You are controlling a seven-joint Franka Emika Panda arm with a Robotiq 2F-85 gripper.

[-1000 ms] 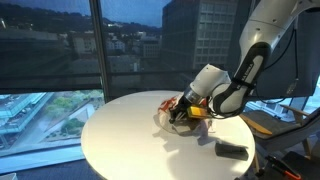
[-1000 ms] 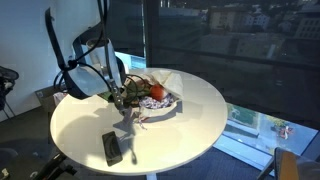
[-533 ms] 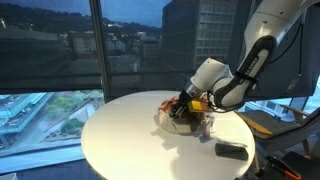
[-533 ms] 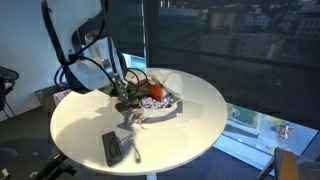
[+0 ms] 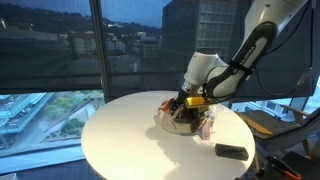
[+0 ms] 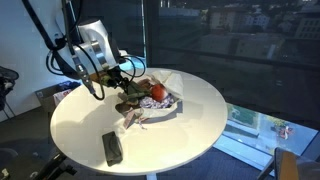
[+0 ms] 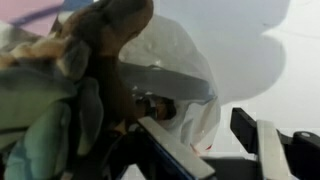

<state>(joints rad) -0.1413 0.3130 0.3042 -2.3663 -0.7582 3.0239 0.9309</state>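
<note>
My claw (image 5: 188, 101) hangs over the plastic bag (image 6: 168, 110), which sits between the middle of the bench (image 5: 120, 140) and the edge on my arm's side. A brown-green plush toy (image 7: 95, 60) lies against my fingers (image 7: 172, 146). I am not clamping it.

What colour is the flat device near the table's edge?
Black device, clearest in an exterior view.

The pincer (image 7: 215, 140) is black, with an orange-yellow patch just behind it on the white arm (image 5: 205, 70). Just beside it is a soft toy (image 7: 95, 60) in tan-brown with pale grey-green parts, and past that a red round thing (image 6: 156, 92) in a grey plastic bag (image 6: 168, 110). The tabletop (image 6: 75, 115) beneath is plain white, and the flat block (image 6: 112, 148) well apart from the pincer is black.
</note>
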